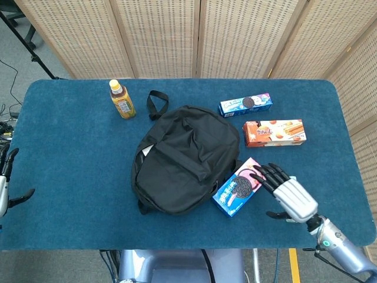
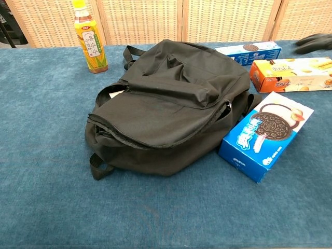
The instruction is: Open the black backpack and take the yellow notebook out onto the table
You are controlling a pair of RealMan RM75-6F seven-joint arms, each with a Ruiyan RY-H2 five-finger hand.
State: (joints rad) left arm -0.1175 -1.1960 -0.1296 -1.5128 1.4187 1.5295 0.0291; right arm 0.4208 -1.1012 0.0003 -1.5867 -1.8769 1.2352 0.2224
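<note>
The black backpack (image 1: 185, 156) lies flat mid-table, its carry loop toward the far side. In the chest view the backpack (image 2: 166, 109) has a zipper running along its near edge, and a gap at its left end shows a pale edge inside. No yellow notebook is visible. My right hand (image 1: 285, 191) hovers over the table to the right of the backpack, fingers spread and holding nothing, its fingertips by the pink-and-blue cookie box (image 1: 240, 186). A dark blur of the right hand (image 2: 314, 44) shows at the chest view's top right. My left hand (image 1: 5, 183) stays at the table's left edge, fingers apart.
A yellow tea bottle (image 1: 122, 99) stands far left of the backpack. A long blue cookie box (image 1: 245, 104) and an orange biscuit box (image 1: 274, 132) lie to the backpack's right. The small water bottle seen earlier is hidden under my right hand. A folding screen stands behind the table.
</note>
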